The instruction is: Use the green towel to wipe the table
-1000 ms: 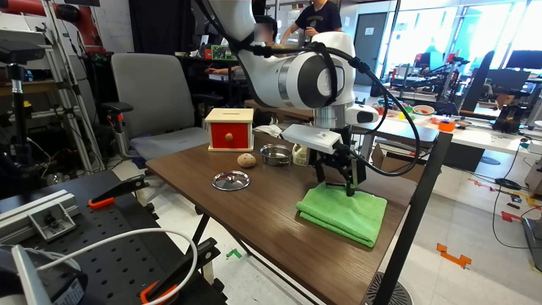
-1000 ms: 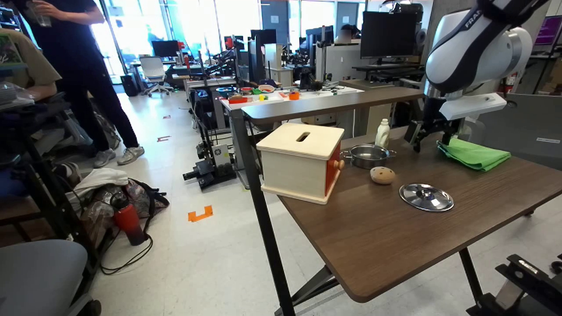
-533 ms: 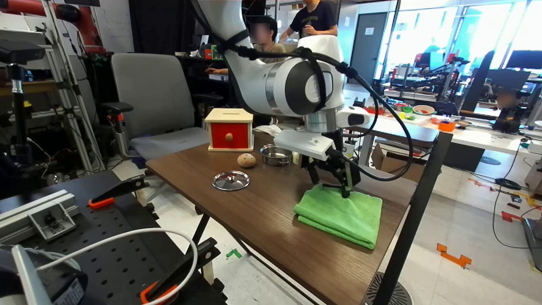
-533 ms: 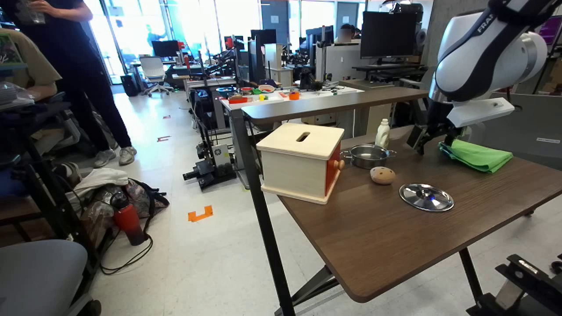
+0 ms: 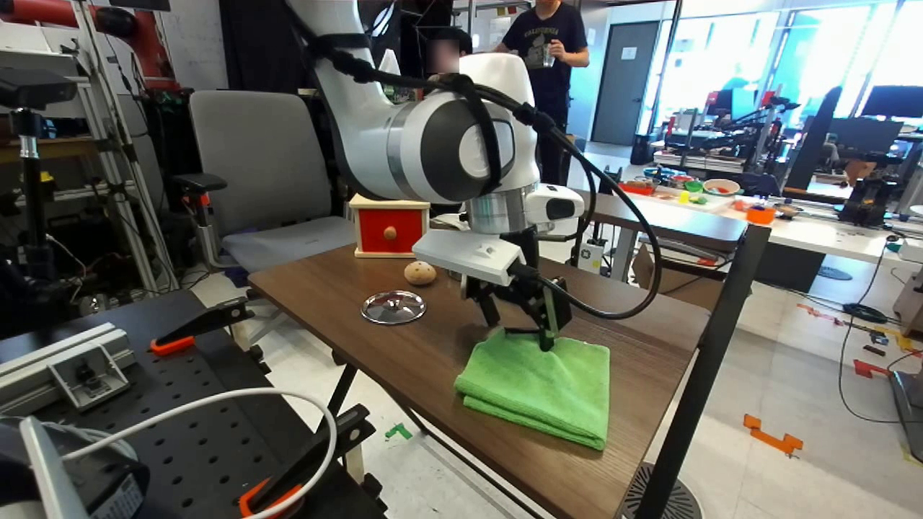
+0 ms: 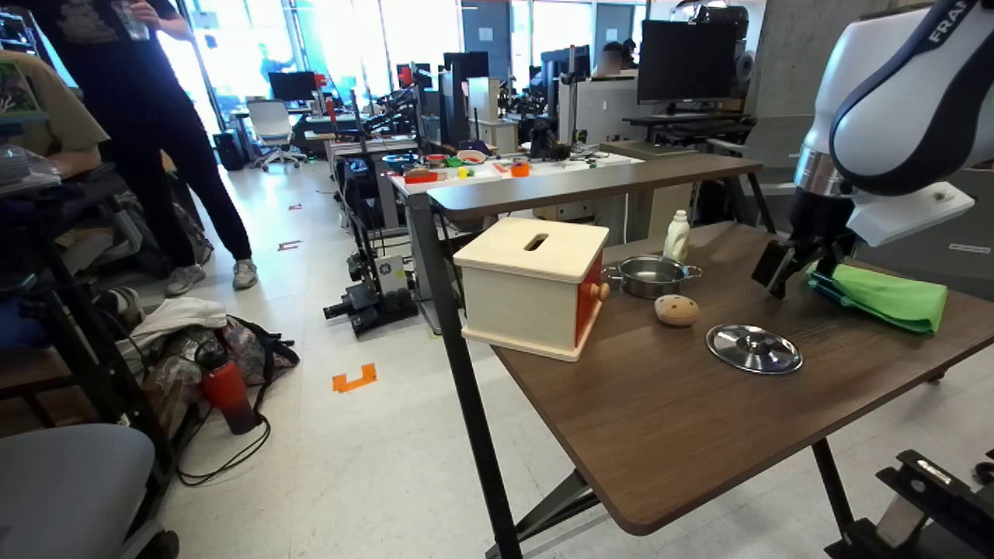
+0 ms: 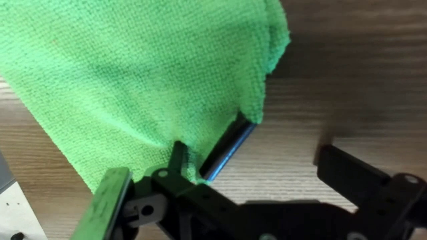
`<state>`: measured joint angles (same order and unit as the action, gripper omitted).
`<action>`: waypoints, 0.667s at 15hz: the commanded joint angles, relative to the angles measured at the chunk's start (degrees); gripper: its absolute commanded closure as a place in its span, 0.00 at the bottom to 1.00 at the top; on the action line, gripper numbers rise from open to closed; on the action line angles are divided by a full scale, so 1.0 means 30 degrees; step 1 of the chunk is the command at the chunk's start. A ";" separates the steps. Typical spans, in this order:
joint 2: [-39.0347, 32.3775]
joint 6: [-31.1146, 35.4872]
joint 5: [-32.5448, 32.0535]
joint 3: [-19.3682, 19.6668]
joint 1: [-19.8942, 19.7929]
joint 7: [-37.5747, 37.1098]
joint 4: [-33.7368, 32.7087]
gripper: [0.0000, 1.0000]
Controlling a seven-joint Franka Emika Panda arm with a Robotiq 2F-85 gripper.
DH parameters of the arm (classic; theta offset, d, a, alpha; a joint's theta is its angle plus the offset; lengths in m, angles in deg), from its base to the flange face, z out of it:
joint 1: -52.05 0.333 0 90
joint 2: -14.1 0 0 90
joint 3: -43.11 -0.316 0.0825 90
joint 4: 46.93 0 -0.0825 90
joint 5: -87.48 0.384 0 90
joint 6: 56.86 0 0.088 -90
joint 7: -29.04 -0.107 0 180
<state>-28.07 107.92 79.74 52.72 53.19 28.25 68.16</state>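
On the brown surface [image 5: 425, 367]: one green towel [image 5: 541, 393], folded in layers, lying flat, its top creased beside my tool [image 7: 254, 147]. Condition of my tool: jaws wide apart. I have one finger [image 7: 178, 156] with its tip against the towel, close to the edge; my second finger [image 7: 350, 175] stands past that edge, over the wood, and whether it touches there I cannot tell. Just beside the first finger, along the towel's edge: one dark glossy strip [image 7: 227, 148], nature unclear to me. Above these: my white arm [image 5: 433, 155], attached to the tool.

Also on the surface: one round metal lid [image 6: 754, 349], knob uppermost, apart from the towel; one tan egg-shaped piece [image 6: 676, 310] with dark spots, near the lid; one metal pot [image 6: 652, 286], upright, two side handles; one pale bottle [image 6: 677, 238], upright, near the pot; one wooden box [image 6: 524, 299], slot in its top, red front with round knob, at the end away from the towel.

Beyond the surface: one grey chair [image 5: 263, 158]; one standing person [image 5: 554, 90] in a dark shirt, a clear cup [image 6: 133, 26] in hand; one red bottle [image 6: 227, 392] on the floor.
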 commanded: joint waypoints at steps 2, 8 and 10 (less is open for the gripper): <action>0.0846 0.0172 -0.0592 0.0792 0.0892 -0.0320 0.1924 0.00; -0.0323 -0.0912 -0.0158 0.1460 0.1086 -0.1485 -0.0472 0.00; -0.0865 -0.1507 -0.0101 0.1607 0.1023 -0.1874 -0.1598 0.00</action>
<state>-27.40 106.30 79.49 56.00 55.72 24.97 69.15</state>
